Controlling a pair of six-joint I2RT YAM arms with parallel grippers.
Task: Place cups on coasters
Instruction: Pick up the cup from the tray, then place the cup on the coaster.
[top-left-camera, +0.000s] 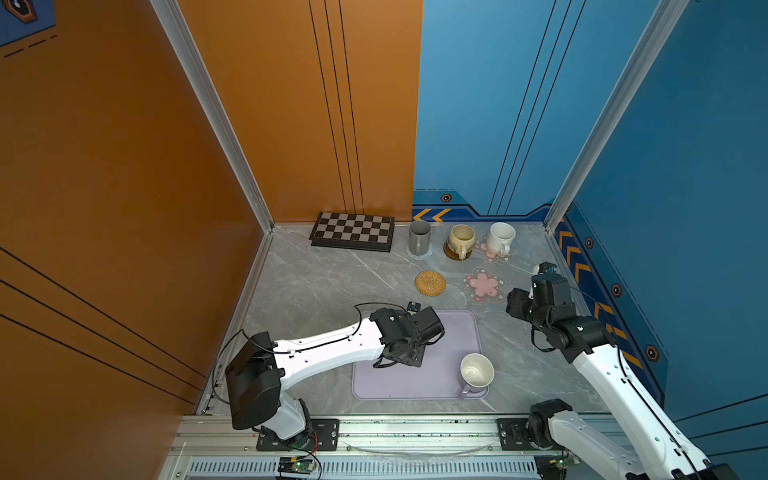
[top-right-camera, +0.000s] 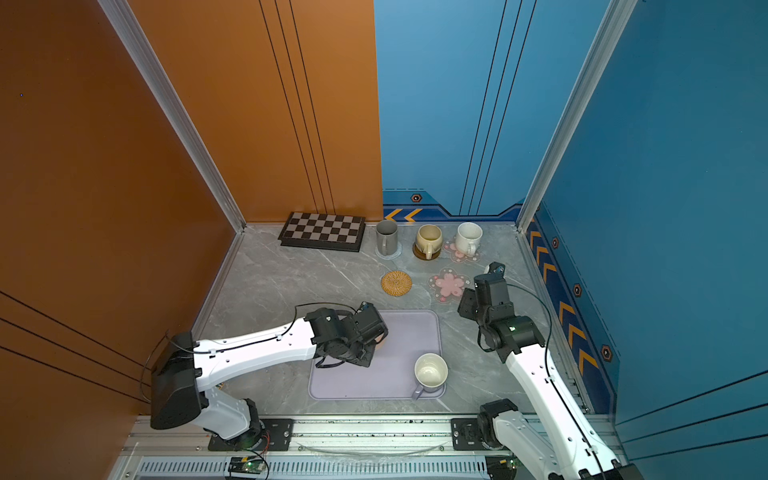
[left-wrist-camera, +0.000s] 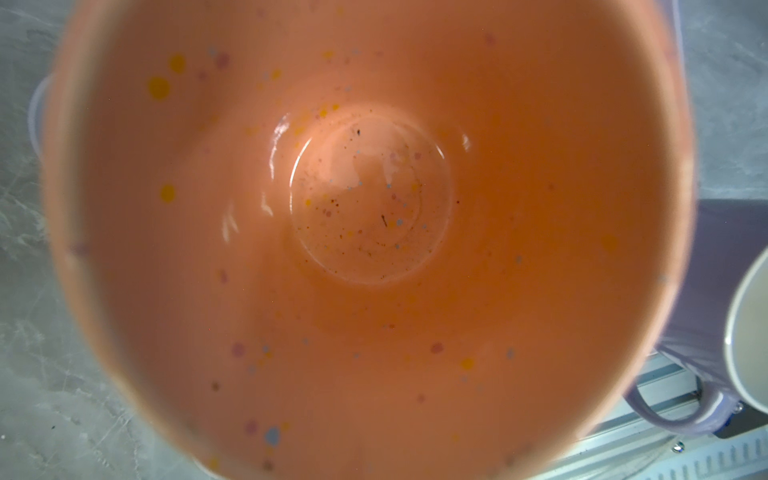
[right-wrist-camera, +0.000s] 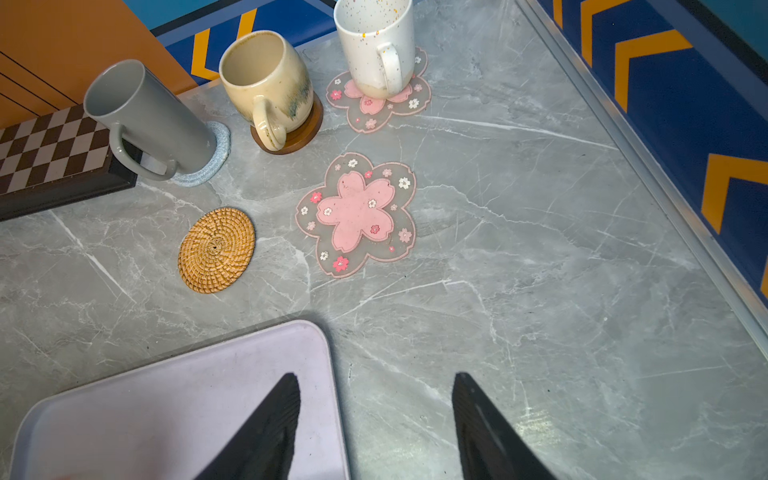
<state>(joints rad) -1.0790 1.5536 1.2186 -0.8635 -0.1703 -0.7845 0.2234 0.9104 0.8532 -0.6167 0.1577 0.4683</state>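
Centrally, the left hand (top-left-camera: 415, 345) is shown closed above the lavender tray (top-left-camera: 415, 388). The orange mug (left-wrist-camera: 370, 232) is seen straight down its mouth in the left wrist view, so its long axis is judged upright and in line with the hand. A pinch on its wall is inferred, the contact itself being hidden. Its glaze is salmon-orange, flecked with yellow, blue and mauve dots, and the bowl is empty. Two coasters are seen bare on the table (top-left-camera: 316, 291). The rattan coaster (top-left-camera: 430, 283) lies just beyond the tray's far edge, ahead of the left hand. The pink flower coaster (top-left-camera: 483, 284) lies beside it, nearer the right hand (right-wrist-camera: 377, 376), which is held open and empty. The rattan coaster is therefore judged the shorter carry, away from the robot's base. The lavender mug (top-left-camera: 476, 371) is stood at the tray's near right corner, not yet placed.
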